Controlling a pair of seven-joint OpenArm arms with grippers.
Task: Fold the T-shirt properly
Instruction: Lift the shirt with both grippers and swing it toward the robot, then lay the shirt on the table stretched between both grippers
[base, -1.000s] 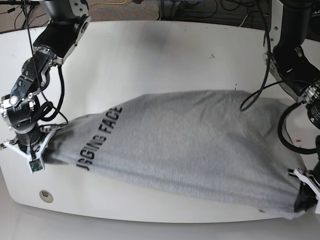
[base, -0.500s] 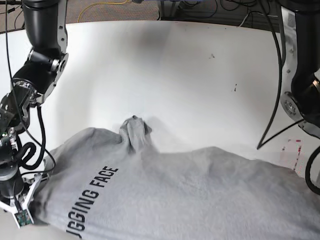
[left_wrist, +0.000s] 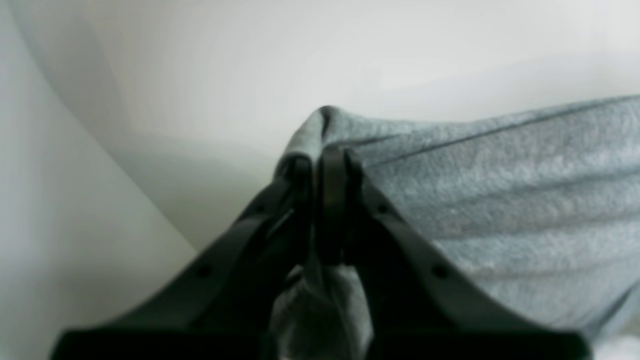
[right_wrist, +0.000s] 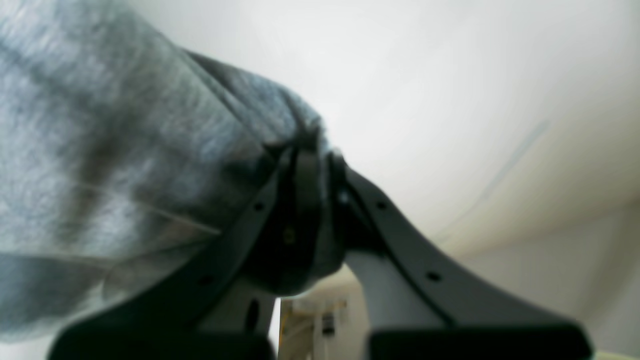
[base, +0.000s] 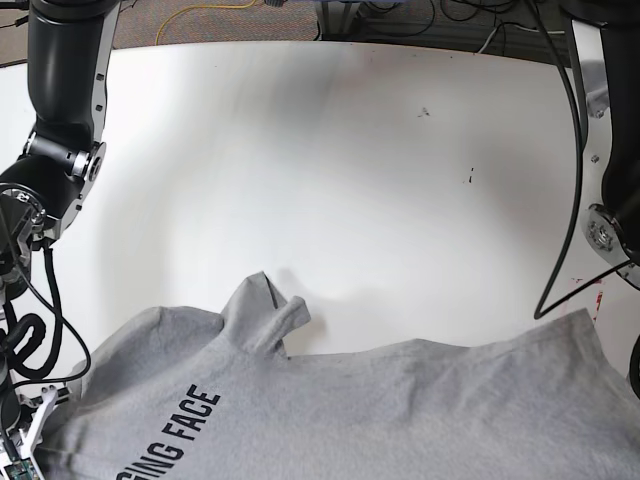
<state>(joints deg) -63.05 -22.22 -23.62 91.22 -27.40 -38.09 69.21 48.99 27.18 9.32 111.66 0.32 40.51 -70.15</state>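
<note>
Grey T-shirt (base: 400, 410) hangs stretched over the near side of the white table (base: 330, 150), print facing up; soft, light, floppy, likely best taken at corners or hems. Left gripper (left_wrist: 322, 165) clenched on one bunched corner, right gripper (right_wrist: 312, 160) clamped on another, cloth spanning between them

text: "…ING FACE", partly cut off | on: T-shirt (base: 380, 410) | dark block letters
</note>
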